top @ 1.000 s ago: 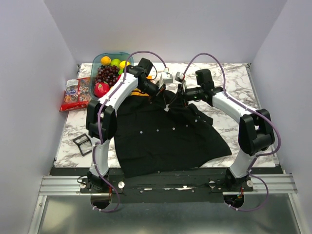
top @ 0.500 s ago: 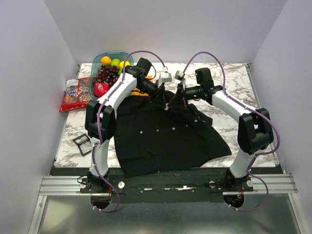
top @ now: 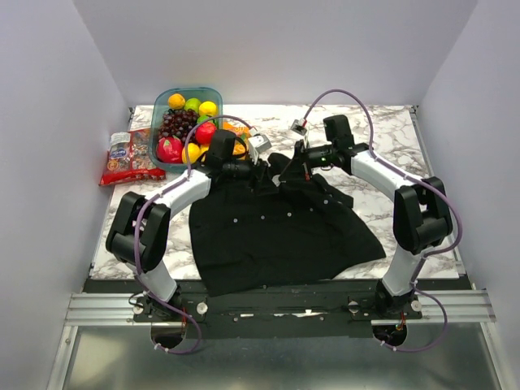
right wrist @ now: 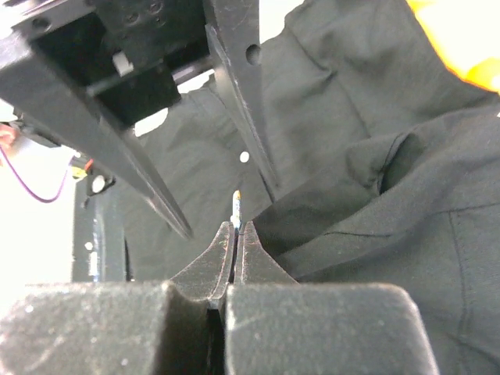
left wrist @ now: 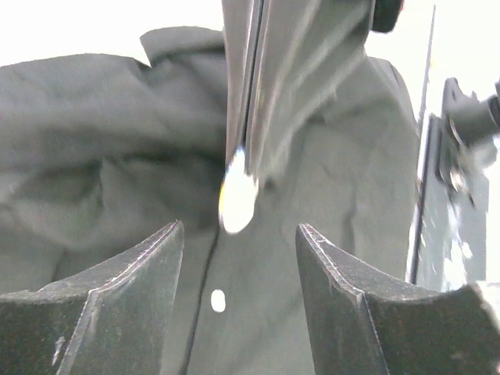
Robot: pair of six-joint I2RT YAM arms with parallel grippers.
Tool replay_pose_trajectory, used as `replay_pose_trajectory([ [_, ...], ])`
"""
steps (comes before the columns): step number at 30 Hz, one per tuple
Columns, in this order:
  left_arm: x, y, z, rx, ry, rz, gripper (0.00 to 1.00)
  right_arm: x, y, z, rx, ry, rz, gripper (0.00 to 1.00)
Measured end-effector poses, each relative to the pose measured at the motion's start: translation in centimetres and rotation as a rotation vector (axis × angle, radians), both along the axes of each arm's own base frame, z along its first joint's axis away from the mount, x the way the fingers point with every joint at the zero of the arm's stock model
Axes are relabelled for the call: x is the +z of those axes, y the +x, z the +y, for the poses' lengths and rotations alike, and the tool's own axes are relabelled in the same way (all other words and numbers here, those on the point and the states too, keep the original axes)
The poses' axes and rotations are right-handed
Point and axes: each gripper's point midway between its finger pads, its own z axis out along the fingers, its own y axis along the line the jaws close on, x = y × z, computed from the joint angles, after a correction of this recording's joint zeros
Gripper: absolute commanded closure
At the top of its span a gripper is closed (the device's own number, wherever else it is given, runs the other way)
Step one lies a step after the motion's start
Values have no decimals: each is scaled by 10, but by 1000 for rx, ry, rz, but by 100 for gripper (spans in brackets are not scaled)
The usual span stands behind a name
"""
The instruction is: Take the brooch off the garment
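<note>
Your right pincer (right wrist: 236, 228) is clenched on the small round silvery brooch (left wrist: 236, 199) against the soft black shirt (top: 276, 236); your left pincer (left wrist: 238, 226) gapes released.

Right tool (right wrist: 236, 230) pinched tight on the edge-on brooch (right wrist: 237, 201), black garment (right wrist: 351, 117) bunched just behind.

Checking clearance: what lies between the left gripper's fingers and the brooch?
Left wrist view: bare gap to the brooch; garment and a white button behind.

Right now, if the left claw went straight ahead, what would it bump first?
Probably the brooch, pinched by the right claw, dead ahead of the open left claw; the black shirt lies behind.
</note>
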Motion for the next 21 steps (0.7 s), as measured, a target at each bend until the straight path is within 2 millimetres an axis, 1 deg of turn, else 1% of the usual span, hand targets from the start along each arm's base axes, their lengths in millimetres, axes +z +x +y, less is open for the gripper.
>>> replay_pose_trajectory([
  [2,0,6,-8,47,-24,-16,33,-6,0,1,-4,-4,36,100],
  [4,7,12,-15,76,-56,-34,34,-11,-1,1,-8,-7,66,99],
  [8,25,24,-22,100,-119,-82,39,-16,-1,1,-13,-10,101,100],
  [10,29,26,-22,105,-134,-88,42,-17,0,0,-19,-10,110,100],
  [17,32,26,-23,99,-148,-87,42,-18,3,1,-29,-8,129,100],
  [21,32,22,-24,75,-150,-86,48,-18,6,0,-35,-6,125,100],
])
